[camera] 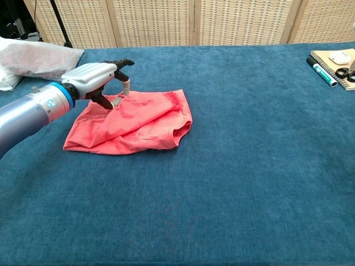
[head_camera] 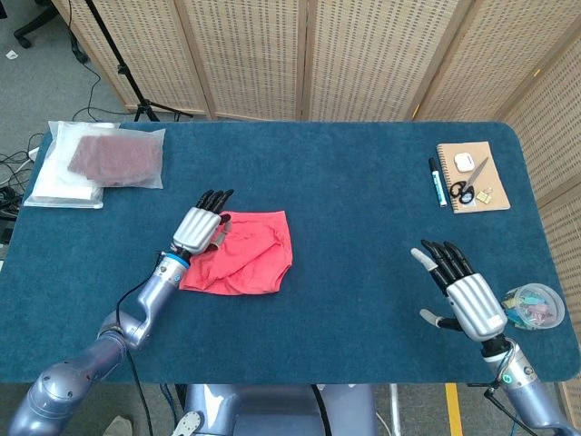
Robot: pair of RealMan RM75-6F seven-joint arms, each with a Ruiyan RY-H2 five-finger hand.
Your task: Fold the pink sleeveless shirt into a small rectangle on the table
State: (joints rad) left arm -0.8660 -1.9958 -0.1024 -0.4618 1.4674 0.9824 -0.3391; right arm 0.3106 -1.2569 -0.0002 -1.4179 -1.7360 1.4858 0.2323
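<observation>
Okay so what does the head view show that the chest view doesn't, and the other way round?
Only the head view shows the right hand with its fingers spread above the table's near right side, the clear plastic cup of small coloured items beside it, and the dark red cloth in a clear bag.

Only the chest view shows, from the side, the left hand with fingertips at the far left corner of the shirt.

Both show the crumpled pink sleeveless shirt, the blue felt table and the tan spiral notebook.

Bright, even light — soft shadows, sharp focus.
</observation>
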